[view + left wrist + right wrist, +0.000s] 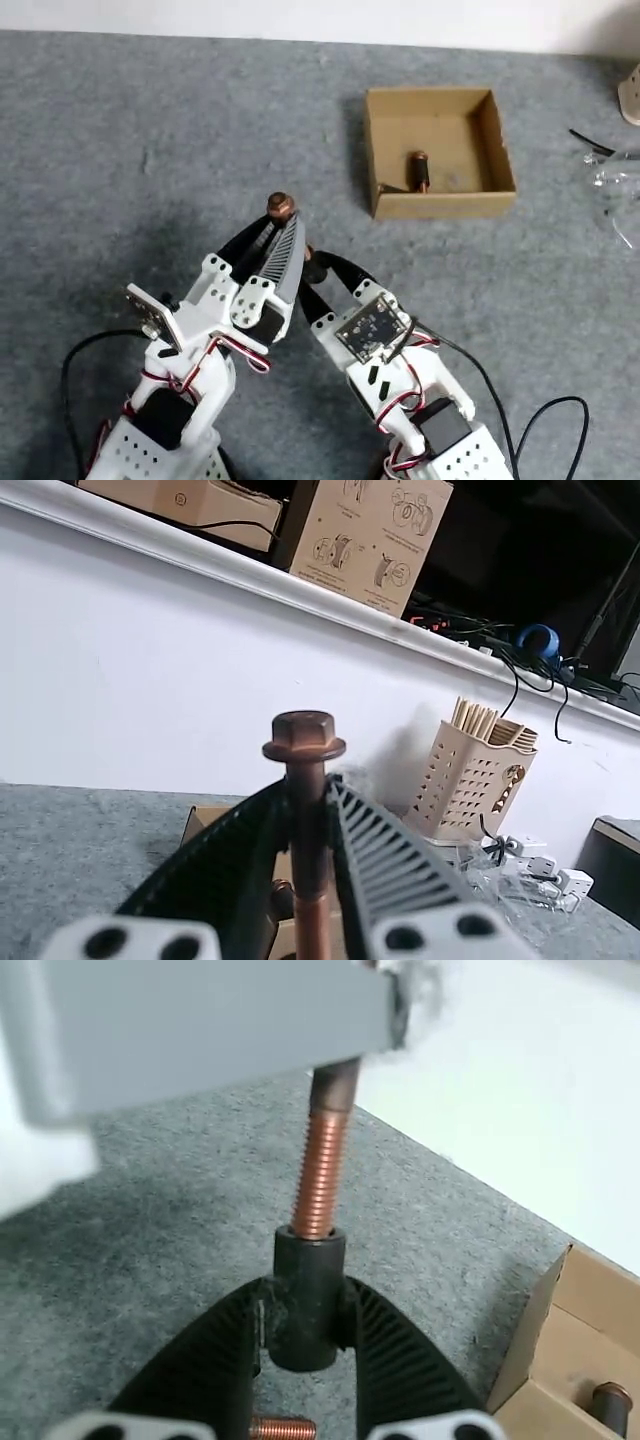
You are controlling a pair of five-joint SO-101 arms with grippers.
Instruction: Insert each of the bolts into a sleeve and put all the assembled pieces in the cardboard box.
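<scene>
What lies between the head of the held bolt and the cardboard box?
Nothing lies there: in the high view the grey table is bare between the bolt and the cardboard box.

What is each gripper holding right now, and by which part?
Left gripper clamps the bolt by its shank, below the head. Right gripper clamps the sleeve around its body; the bolt's threaded tip enters its top.
</scene>
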